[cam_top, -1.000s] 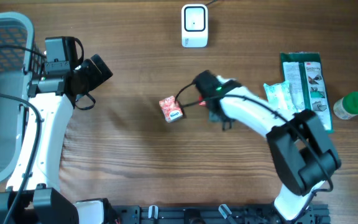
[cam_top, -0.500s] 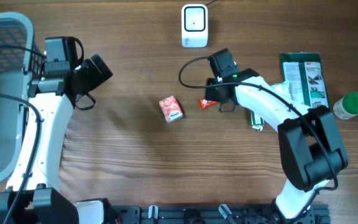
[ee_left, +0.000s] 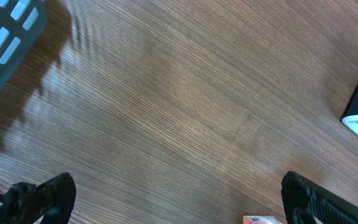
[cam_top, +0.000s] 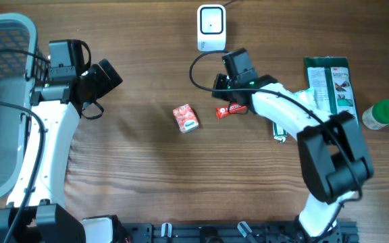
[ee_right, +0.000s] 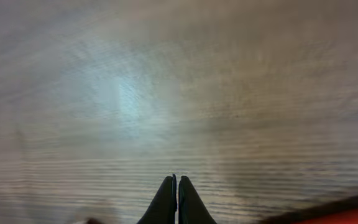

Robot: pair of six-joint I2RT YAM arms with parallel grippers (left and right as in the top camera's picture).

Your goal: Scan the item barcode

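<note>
Fingers (ee_right: 165, 202) of the right gripper (ee_right: 177, 182) press together on nothing, the left gripper (ee_left: 179, 193) gapes wide, and the red bar (cam_top: 231, 110) lies flat at the right gripper's six o'clock, so descending closed could shove it aside unscanned.

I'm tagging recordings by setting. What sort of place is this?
Probably a mock shop checkout: a white barcode scanner, a grey basket and a green packet on a wooden table.

Broad bare desk (cam_top: 140, 175) left open between both arms. Centre taken up by small red box (cam_top: 186, 117) and red packet (cam_top: 227, 112), narrow gap between. Scanner (cam_top: 211, 27) set at far edge. Right side crowded by green packets (cam_top: 333, 84) and bottle (cam_top: 381, 113). Left edge blocked by basket (cam_top: 9, 21).
</note>
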